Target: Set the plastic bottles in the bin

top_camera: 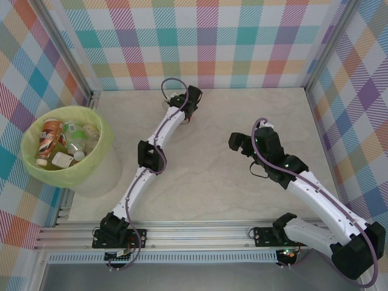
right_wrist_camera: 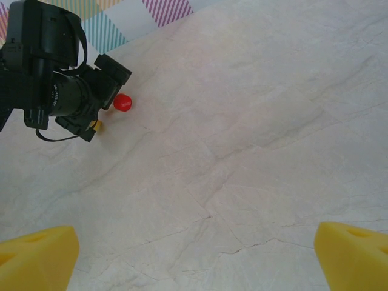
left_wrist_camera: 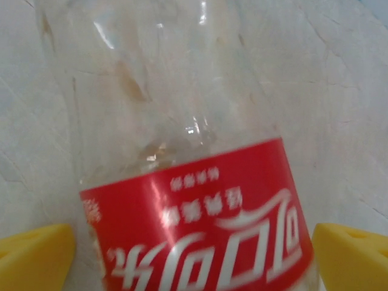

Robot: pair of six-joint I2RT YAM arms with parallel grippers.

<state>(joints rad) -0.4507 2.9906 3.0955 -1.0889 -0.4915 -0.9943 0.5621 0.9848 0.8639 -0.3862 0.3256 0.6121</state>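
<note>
The table [top_camera: 212,182] is pale like stone, with checked walls [top_camera: 206,42] around it. At its far end the left gripper [left_wrist_camera: 194,257] has its yellow fingers [left_wrist_camera: 36,257] spread wide, with a red-label bottle [left_wrist_camera: 200,206] between them. The right gripper [right_wrist_camera: 194,251] is spread wide too and holds nothing. Other bottles [top_camera: 51,136] lie in the bin [top_camera: 100,176] on the left.

This is looking like a robotics lab's test cell rather than a lived-in room: two white arms, the left arm [top_camera: 167,127] and the right arm [top_camera: 315,194], are sitting bolted to an aluminium rail [top_camera: 200,233] at the edge of a pale marbled desk [top_camera: 212,182]. Metal frame posts [top_camera: 64,48] are boxing it in, and bright plaid panels [top_camera: 206,42] are standing as walls.
</note>
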